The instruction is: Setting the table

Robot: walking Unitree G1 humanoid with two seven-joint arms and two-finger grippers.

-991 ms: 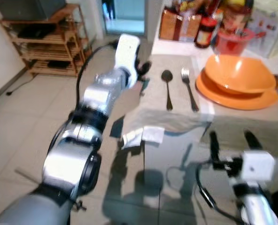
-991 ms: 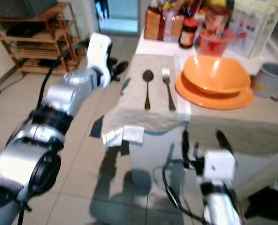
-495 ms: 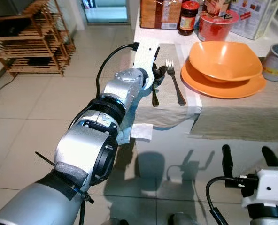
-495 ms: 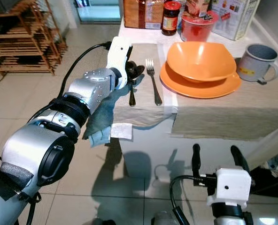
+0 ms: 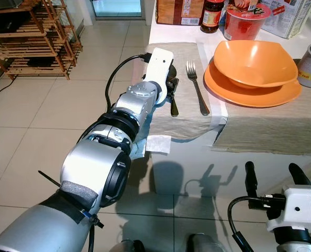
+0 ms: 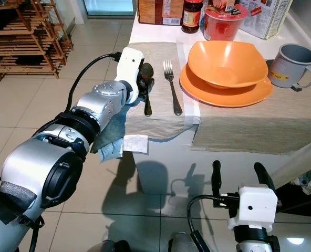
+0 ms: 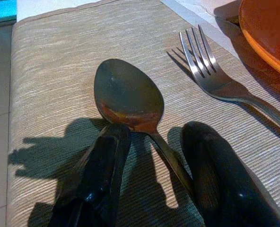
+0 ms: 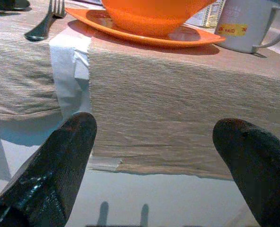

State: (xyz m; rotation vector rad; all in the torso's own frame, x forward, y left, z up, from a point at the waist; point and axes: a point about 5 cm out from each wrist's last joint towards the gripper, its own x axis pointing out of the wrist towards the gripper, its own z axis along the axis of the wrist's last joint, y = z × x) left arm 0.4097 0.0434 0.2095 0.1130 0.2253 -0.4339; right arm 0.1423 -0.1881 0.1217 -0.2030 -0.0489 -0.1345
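Note:
A dark metal spoon [image 7: 128, 94] and a fork [image 5: 196, 86] lie side by side on a beige placemat [image 5: 184, 118] at the table's left end. My left gripper [image 7: 156, 137] is open and down on the mat. Its two black fingers [image 7: 100, 175] stand on either side of the spoon's neck, just behind the bowl. An orange bowl [image 5: 258, 55] rests on an orange plate [image 5: 250, 92] to the right of the fork. A grey mug [image 6: 292, 65] stands further right. My right gripper [image 5: 272, 176] is open and held low in front of the table edge.
Jars, boxes and a red cup [image 5: 245, 23] line the table's back. A second beige mat [image 5: 271, 131] hangs over the front edge. A blue cloth [image 6: 111, 142] hangs below the left mat. A wooden shelf [image 5: 29, 37] stands across the tiled floor at the left.
The camera has shifted and sharpened. My left gripper has moved from the mat's left edge onto the spoon and has stayed there for the last half second. The right gripper has stayed low.

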